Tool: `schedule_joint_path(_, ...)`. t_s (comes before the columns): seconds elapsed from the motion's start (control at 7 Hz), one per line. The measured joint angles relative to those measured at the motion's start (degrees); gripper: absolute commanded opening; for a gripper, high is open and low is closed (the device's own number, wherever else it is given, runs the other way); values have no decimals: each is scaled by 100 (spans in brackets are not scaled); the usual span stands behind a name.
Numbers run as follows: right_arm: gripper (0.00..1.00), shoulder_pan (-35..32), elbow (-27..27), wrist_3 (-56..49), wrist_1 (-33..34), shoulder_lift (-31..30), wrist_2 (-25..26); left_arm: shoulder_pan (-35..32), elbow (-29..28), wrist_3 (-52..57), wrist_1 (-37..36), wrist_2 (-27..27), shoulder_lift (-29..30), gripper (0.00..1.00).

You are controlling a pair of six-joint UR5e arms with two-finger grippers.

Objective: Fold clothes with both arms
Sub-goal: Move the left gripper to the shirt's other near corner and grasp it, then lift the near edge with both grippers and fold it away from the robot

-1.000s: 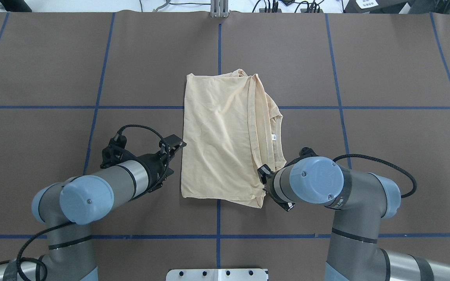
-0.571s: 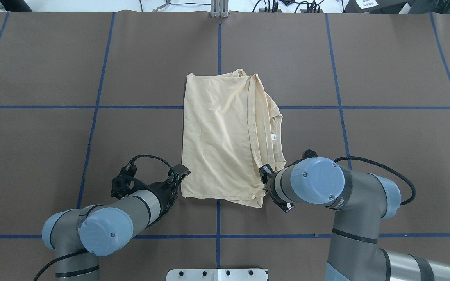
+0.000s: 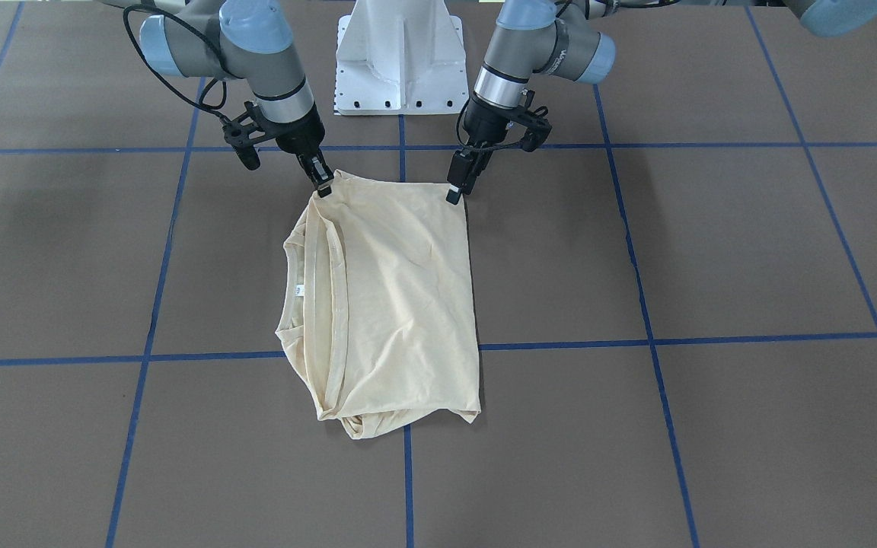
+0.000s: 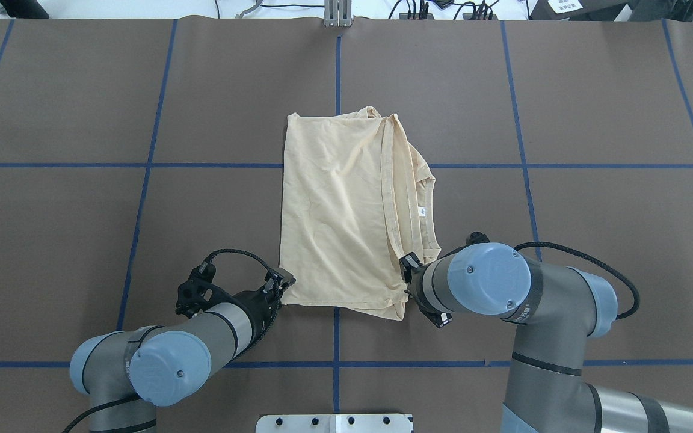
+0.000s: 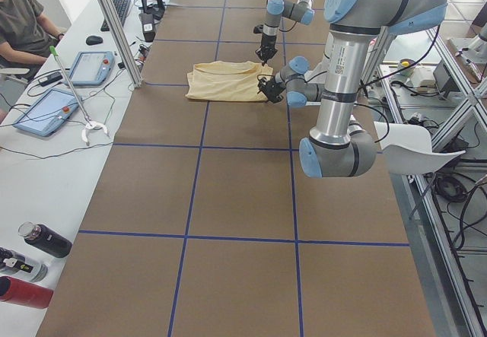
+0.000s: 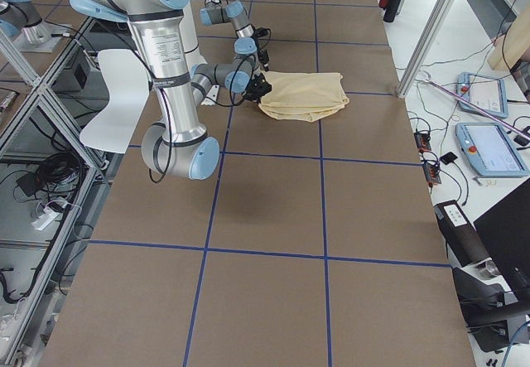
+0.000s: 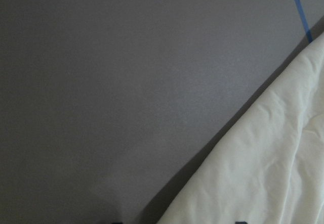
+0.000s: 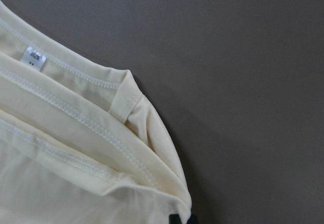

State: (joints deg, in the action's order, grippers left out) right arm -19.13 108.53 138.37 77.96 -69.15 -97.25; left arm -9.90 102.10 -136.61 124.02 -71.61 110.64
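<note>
Overhead exterior: looking down on the pale yellow T-shirt (image 4: 340, 210), lying folded into a tall rectangle at the middle of the bench (image 4: 82, 90), hiding its print and showing the small neck label (image 4: 421, 211) near the right-hand edge. Working, by the look of it, on taking hold of the two near corners for the next fold. Pinching the near right corner with the right tool (image 3: 323, 183), pressed together on the layered hems and holding them a touch off the bench in the front-facing view. Hanging the left tool (image 3: 455, 186) at the near left corner, spread apart and gripping nothing, with the cloth edge lying between its two tips in the left wrist view. Calling next, most likely, for easing the left tool down over that corner and pressing it together on every layer, then raising both corners level and carrying them away from the robot toward the far edge. Needing matched height and pace on both sides, and guarding against sagging or slipping of such thin cloth while bringing the near edge over.
</note>
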Motion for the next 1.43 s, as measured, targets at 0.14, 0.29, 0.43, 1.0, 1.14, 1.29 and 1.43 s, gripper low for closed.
schedule_joint_path(0.14,0,1,8,4,0,3,0,12,2,-34,0,2,17,0)
schedule_joint_path(0.29,0,0,14,13,0,3,2,29,10,-76,-3,0,39,0)
schedule_joint_path(0.43,0,-4,20,156,-2,-4,6,37,40,-92,-7,-3,51,0)
schedule_joint_path(1.0,0,-61,312,1047,-11,-148,50,-9,973,59,-486,-194,-33,0)
schedule_joint_path(1.14,0,-74,574,1136,-10,-335,43,-13,1121,57,-629,-237,-54,0)
schedule_joint_path(1.29,0,-78,798,1241,-9,-477,32,-9,1185,21,-691,-248,-71,0)
schedule_joint_path(1.43,0,-80,954,1353,-9,-557,21,-5,1223,-6,-716,-251,-77,0)
